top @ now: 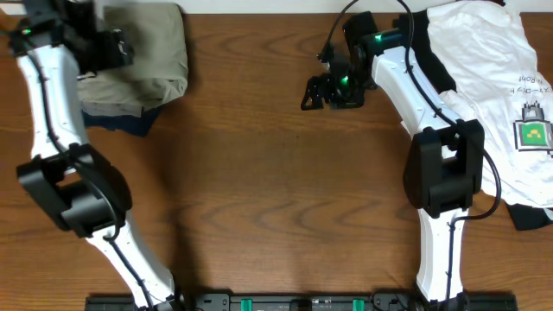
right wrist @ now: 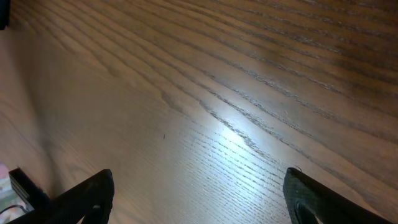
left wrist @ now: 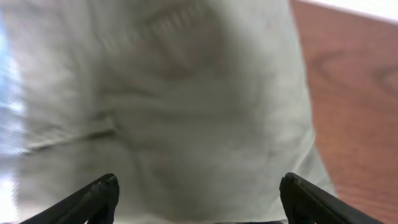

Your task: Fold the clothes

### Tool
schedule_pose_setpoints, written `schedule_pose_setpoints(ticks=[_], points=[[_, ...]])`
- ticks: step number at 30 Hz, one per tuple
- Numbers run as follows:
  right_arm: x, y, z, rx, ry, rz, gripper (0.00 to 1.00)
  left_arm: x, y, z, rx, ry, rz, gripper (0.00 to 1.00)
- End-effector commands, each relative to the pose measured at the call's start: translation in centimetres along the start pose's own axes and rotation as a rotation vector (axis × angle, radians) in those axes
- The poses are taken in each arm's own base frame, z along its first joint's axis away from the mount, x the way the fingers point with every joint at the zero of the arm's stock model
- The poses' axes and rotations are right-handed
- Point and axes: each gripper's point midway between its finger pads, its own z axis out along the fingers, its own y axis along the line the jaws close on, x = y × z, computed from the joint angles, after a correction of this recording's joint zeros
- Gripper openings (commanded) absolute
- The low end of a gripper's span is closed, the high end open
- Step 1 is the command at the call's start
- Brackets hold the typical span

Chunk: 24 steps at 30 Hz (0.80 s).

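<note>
Brown wood-grain surface (top: 259,190) fills the overhead view, bare through its middle. The pale khaki-olive cotton shorts (top: 143,52) sit bundled at about ten o'clock, hard against the far edge, with a dark blue cloth (top: 130,121) showing from beneath them. The left end effector (top: 117,47) hovers over them; its wrist view shows the fingers (left wrist: 99,196) spread wide with nothing held.

The right end effector (top: 315,93), at about one o'clock, is likewise wide open and empty over bare wood. Beside its arm lie the white T-shirt with green print (top: 484,60) at two o'clock and a black garment (top: 527,216) at four o'clock.

Risks, as I judge them: a shallow pinch may catch only the top layer and pull the bundle apart, a push may tip the shorts off the far edge, and the right arm may snag the T-shirt as it swings.

No containers are visible.
</note>
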Motion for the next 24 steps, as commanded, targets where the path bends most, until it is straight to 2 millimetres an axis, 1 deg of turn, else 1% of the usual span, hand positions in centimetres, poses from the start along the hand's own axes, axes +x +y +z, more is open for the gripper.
schedule_pose_setpoints(ticks=[1,4,6,9,12,13,14,17,20,22,24], points=[[-0.4,0.5,0.0,-0.003,-0.009,-0.038,0.85,1.8,2.6,1.1,-0.130,0.072,-0.002,0.84],[-0.4,0.5,0.0,-0.003,-0.009,-0.060,0.85,1.9,3.6,1.1,-0.177,0.076,-0.004,0.82],[-0.4,0.5,0.0,-0.002,-0.009,-0.065,0.85,2.0,4.2,1.4,-0.209,0.081,-0.005,0.76],[-0.4,0.5,0.0,-0.003,-0.009,-0.070,0.85,2.6,5.2,2.4,-0.246,0.106,-0.007,0.63],[-0.3,0.5,0.0,-0.002,-0.006,-0.069,0.84,3.5,6.0,4.5,-0.254,0.137,-0.012,0.60],[-0.3,0.5,0.0,-0.002,-0.004,-0.073,0.84,3.9,6.3,5.5,-0.253,0.148,-0.015,0.58],[-0.2,0.5,0.0,-0.002,-0.001,-0.074,0.84,4.3,6.6,6.5,-0.253,0.161,-0.018,0.54],[0.1,0.1,0.0,0.018,0.010,-0.067,0.83,5.6,7.7,8.5,-0.264,0.200,-0.038,0.41],[0.4,-0.2,0.0,0.038,0.023,-0.059,0.83,7.0,9.9,9.4,-0.328,0.232,-0.103,0.40],[0.5,-0.3,0.0,0.044,0.026,-0.058,0.83,7.4,10.9,9.3,-0.349,0.236,-0.129,0.40],[0.5,-0.3,0.0,0.044,0.026,-0.058,0.83,7.3,11.9,8.9,-0.358,0.225,-0.145,0.40]])
